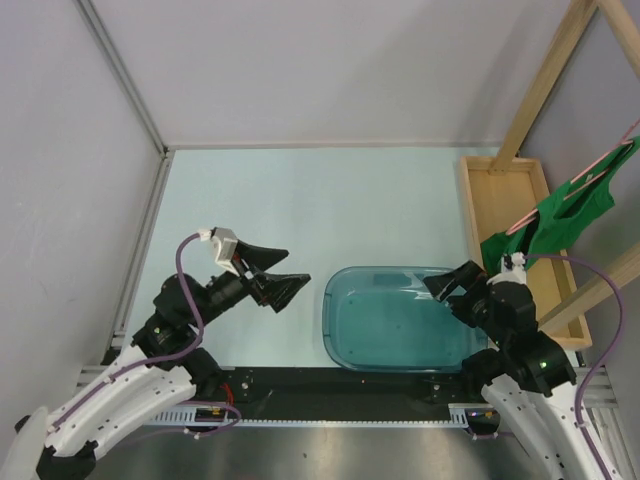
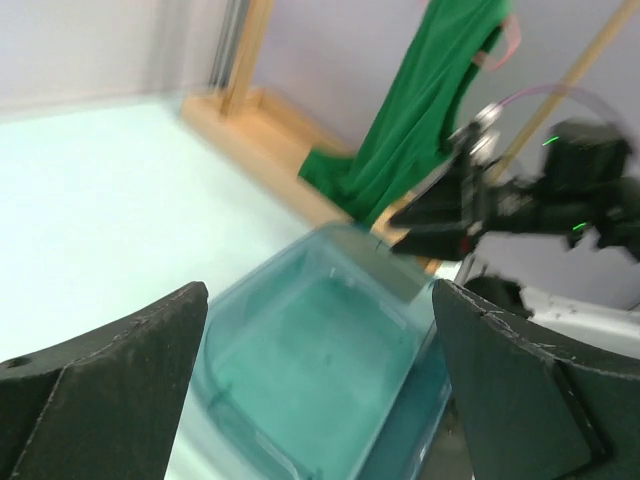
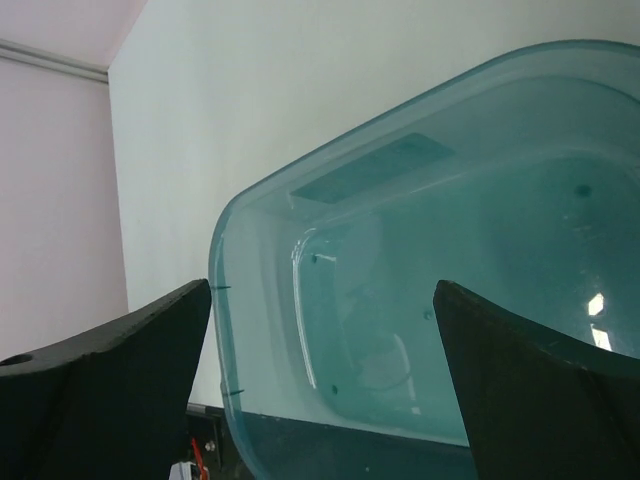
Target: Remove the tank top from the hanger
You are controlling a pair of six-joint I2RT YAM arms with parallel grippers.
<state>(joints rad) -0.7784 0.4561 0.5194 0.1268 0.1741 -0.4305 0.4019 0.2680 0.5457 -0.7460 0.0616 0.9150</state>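
Observation:
The green tank top (image 1: 548, 220) hangs on the pale pink hanger (image 1: 603, 172) from the wooden rack at the right edge; its hem droops toward the wooden tray. It also shows in the left wrist view (image 2: 420, 110), with a bit of the hanger (image 2: 513, 40) at its top. My left gripper (image 1: 290, 268) is open and empty, left of the teal tub (image 1: 385, 320) and pointing toward it. My right gripper (image 1: 442, 295) is open and empty at the tub's right rim, below the tank top's hem. The right wrist view shows only the tub (image 3: 450, 280) between its fingers.
A wooden rack with a slanted post (image 1: 545, 85) and a shallow tray (image 1: 505, 200) stands at the right. The translucent teal tub (image 2: 330, 370) lies between the arms near the front edge. Grey walls close in the left and the back.

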